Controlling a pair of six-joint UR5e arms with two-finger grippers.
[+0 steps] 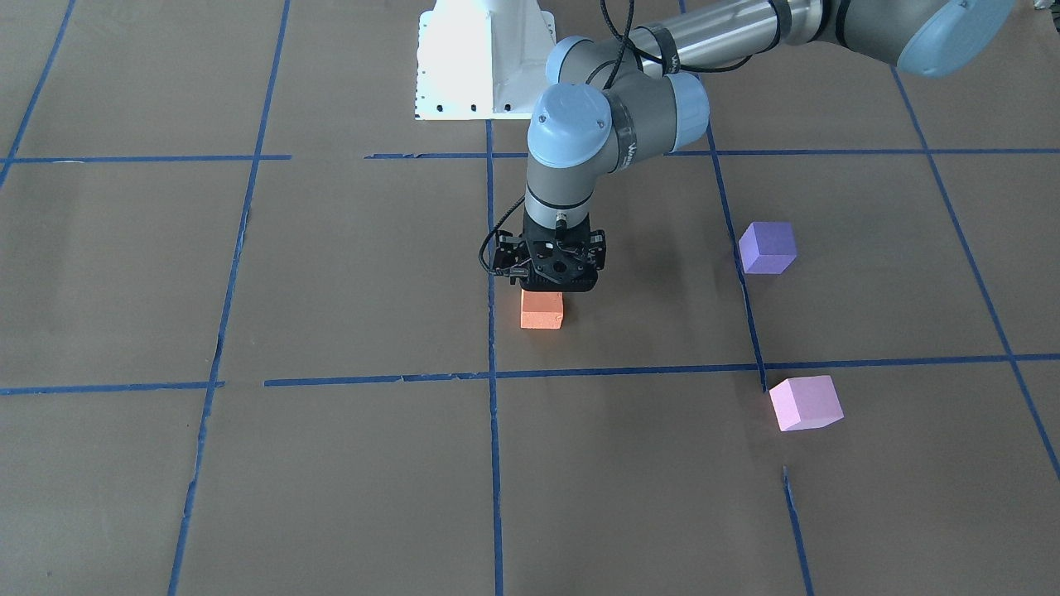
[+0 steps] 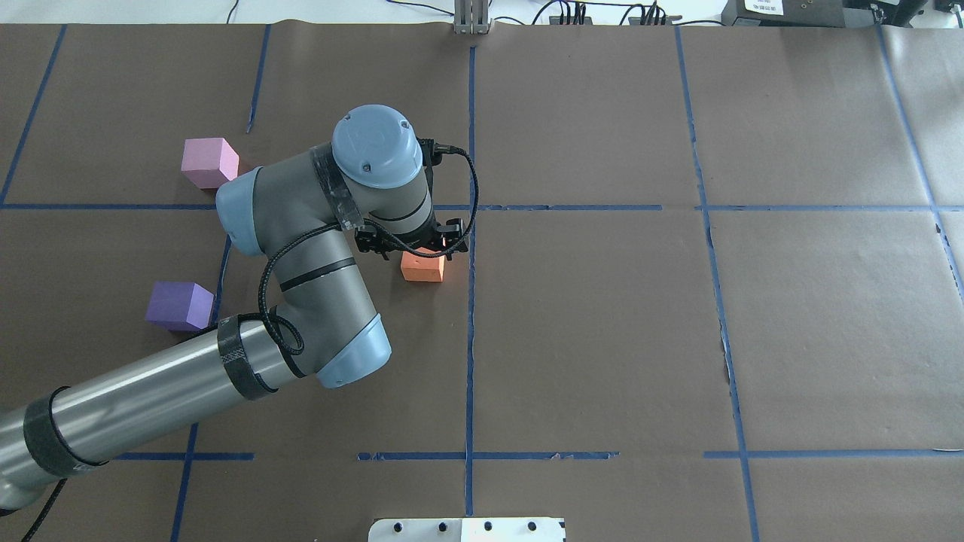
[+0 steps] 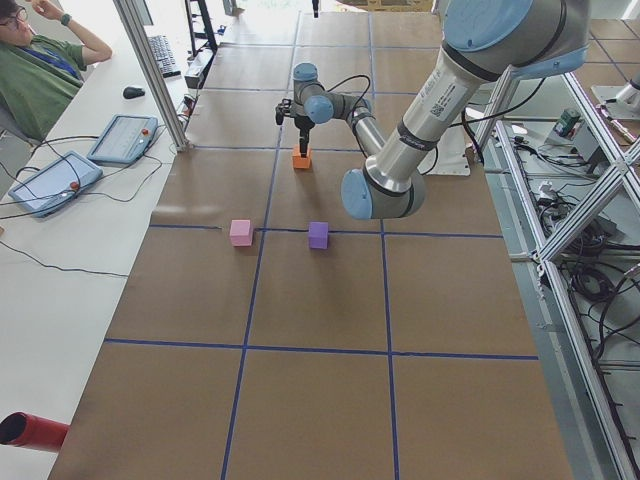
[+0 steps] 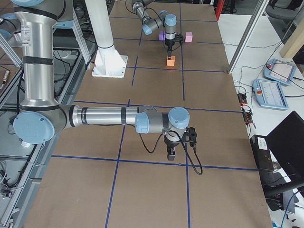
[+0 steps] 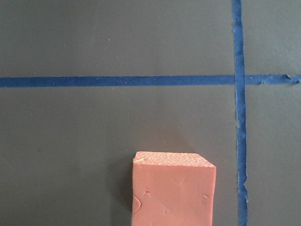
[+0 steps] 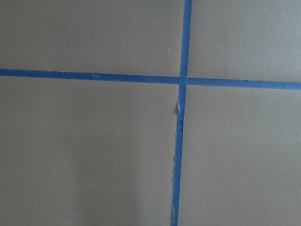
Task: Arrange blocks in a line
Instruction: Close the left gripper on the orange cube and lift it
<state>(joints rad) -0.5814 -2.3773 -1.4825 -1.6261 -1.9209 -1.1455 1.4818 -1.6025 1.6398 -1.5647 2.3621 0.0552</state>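
Note:
The orange block sits near the table's middle, beside a blue tape line, and also shows in the overhead view. My left gripper points straight down right over it, its body covering the block's far edge. I cannot tell whether its fingers hold the block. The left wrist view shows the orange block close up at the bottom, with no fingers in sight. The violet-purple block and the light pink block lie apart on the robot's left. My right gripper hovers low over bare table, far from the blocks; I cannot tell whether it is open or closed.
Brown paper with a grid of blue tape lines covers the table. The white robot base stands at the robot's edge. An operator and control tablets are beside the table's far side.

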